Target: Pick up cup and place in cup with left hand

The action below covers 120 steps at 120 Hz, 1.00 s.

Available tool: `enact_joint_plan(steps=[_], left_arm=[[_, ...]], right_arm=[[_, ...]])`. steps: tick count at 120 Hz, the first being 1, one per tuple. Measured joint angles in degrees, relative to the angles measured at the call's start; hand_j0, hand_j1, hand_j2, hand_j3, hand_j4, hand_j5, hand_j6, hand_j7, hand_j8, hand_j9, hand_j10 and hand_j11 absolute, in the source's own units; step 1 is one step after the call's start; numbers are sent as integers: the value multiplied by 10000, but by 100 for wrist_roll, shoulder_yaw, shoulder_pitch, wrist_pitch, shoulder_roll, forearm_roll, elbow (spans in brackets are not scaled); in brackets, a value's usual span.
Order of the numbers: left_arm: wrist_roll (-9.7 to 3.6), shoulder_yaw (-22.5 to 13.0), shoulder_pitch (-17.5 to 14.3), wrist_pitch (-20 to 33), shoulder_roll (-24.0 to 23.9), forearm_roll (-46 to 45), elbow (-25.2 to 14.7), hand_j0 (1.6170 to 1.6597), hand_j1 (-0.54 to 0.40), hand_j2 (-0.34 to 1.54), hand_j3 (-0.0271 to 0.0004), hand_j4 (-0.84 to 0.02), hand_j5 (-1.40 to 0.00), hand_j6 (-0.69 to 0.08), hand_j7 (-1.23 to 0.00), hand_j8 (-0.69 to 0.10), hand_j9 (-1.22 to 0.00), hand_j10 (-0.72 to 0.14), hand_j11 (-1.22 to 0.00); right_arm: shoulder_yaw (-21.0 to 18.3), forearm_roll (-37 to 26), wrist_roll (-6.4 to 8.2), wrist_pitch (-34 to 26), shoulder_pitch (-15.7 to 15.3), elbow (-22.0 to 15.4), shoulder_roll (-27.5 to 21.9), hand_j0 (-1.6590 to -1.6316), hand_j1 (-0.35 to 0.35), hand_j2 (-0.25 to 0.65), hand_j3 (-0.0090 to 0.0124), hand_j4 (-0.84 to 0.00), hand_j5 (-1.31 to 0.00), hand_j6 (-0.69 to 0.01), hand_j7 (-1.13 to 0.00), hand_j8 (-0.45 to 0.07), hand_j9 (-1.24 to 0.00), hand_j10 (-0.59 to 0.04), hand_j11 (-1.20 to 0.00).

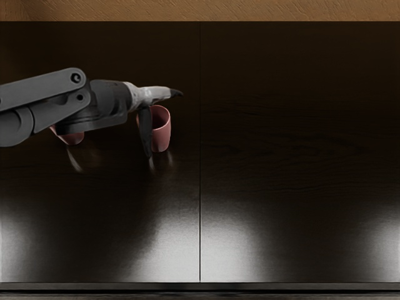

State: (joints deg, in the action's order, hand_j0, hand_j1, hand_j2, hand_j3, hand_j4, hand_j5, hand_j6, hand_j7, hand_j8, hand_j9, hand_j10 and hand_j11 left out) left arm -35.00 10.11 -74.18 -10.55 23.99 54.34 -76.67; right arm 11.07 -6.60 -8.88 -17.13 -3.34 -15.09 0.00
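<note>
The dark, glossy wooden counter (250, 156) carries everything, and the landmark on it is the pink, smooth-walled, tapering cup (163, 132), which stands roughly upright. The jointed grey left arm (47, 87) reaches in from the left of that cup. Its grey-and-white robot hand (144, 95) is wide, one long finger stretched out beyond the cup's rim and the dark thumb (147, 128) hanging down across its left side; whether either touches, I cannot tell. A second pink cup (75, 138), mostly hidden under the arm, sits to the left of the landmark.

The landmark cup is probably the one to lift. It looks light, stiff and a little slick, so it could slide or tip if nudged. The upper wall, just below the rim, seems the best hold, pinched evenly and gently, leaving the base free to enter the other cup.
</note>
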Motion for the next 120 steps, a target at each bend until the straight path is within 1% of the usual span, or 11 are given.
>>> enact_joint_plan(steps=[16,24,45,79,120], left_arm=[[0,-5,-38,131,-36,13,-87,16581,3481,15,0,-33,-17,-43,-15,-40,-14,-30,-13],[0,-25,-87,149,-95,20,36,16581,3418,24,0,-86,-86,-95,-84,-92,-83,-82,-82],[0,-75,-57,157,-129,106,328,16581,3084,82,0,-369,-452,-378,-451,-375,-450,-365,-449],[0,-194,-61,150,-227,159,598,16581,1666,321,0,-1556,-1992,-1566,-1990,-1563,-1989,-1551,-1988],[0,-320,-105,115,-255,163,661,16580,148,578,0,-2823,-3639,-2832,-3638,-2829,-3637,-2818,-3636]], right_arm=[[0,0,0,0,0,0,0,-16581,-3160,-55,0,-277,-358,-277,-358,-276,-358,-275,-358],[0,0,0,-1,0,0,0,-16581,-3160,-55,0,-277,-358,-277,-358,-276,-358,-276,-358],[0,0,0,0,0,0,0,-16581,-3160,-55,0,-277,-358,-277,-358,-276,-358,-276,-358],[0,0,-1,0,0,1,0,-16581,-3160,-55,0,-277,-358,-277,-358,-276,-358,-276,-358],[0,0,0,-1,0,2,0,-16581,-3160,-55,0,-277,-358,-277,-358,-276,-358,-276,-358]])
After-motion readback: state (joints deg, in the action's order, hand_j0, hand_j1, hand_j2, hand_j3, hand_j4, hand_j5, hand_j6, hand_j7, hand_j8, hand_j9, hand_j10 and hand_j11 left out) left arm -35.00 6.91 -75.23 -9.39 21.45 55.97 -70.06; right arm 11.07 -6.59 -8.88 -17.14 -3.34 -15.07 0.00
